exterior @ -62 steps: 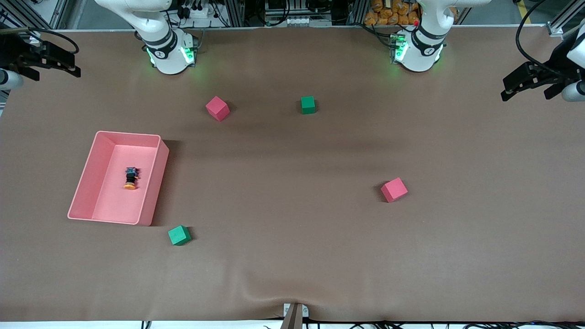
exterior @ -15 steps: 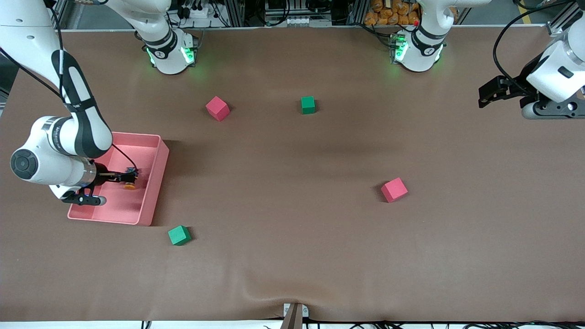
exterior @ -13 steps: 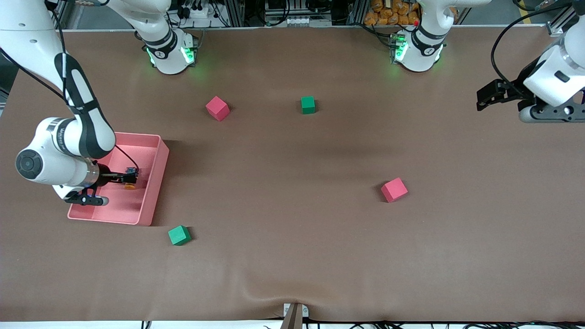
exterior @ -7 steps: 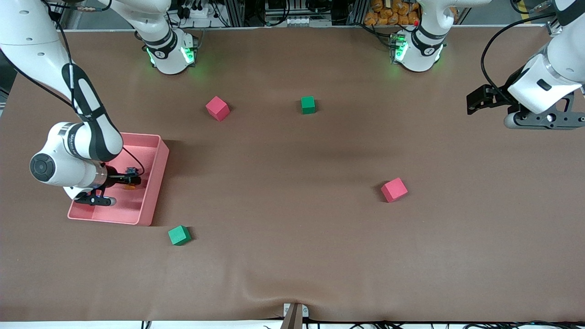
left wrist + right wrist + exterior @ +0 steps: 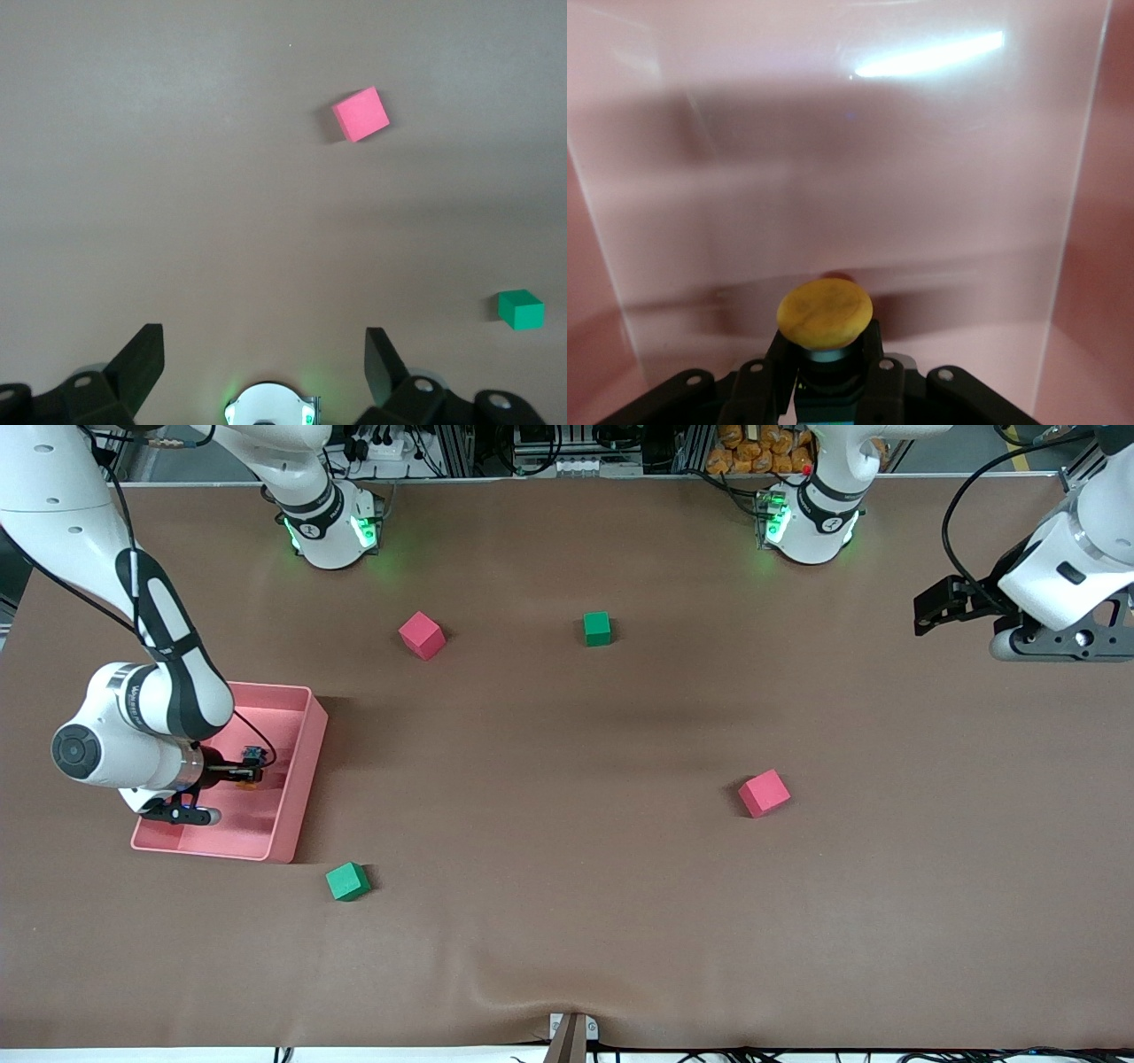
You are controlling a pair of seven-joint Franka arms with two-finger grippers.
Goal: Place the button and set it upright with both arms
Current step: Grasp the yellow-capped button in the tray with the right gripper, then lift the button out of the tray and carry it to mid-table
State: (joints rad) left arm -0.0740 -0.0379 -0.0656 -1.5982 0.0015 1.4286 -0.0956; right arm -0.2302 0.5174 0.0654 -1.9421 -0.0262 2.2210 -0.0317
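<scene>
Front view: I see the right tool [image 5: 241, 770] down inside the pink tray [image 5: 301, 779] at the right arm's end of the table [image 5: 567, 868], clenched on the button [image 5: 251, 766]. The left tool [image 5: 930, 607] hangs over the left arm's end of the table.

Left wrist view: the left tool [image 5: 264, 365] is released, fingers [image 5: 142, 359] spread wide over bare table, with a red cube [image 5: 361, 113] and a green cube [image 5: 520, 309] in sight.

Right wrist view: the right tool's fingers [image 5: 877, 376] grip the button [image 5: 825, 312] by its dark body, orange cap facing the tray wall [image 5: 833, 159].
</scene>
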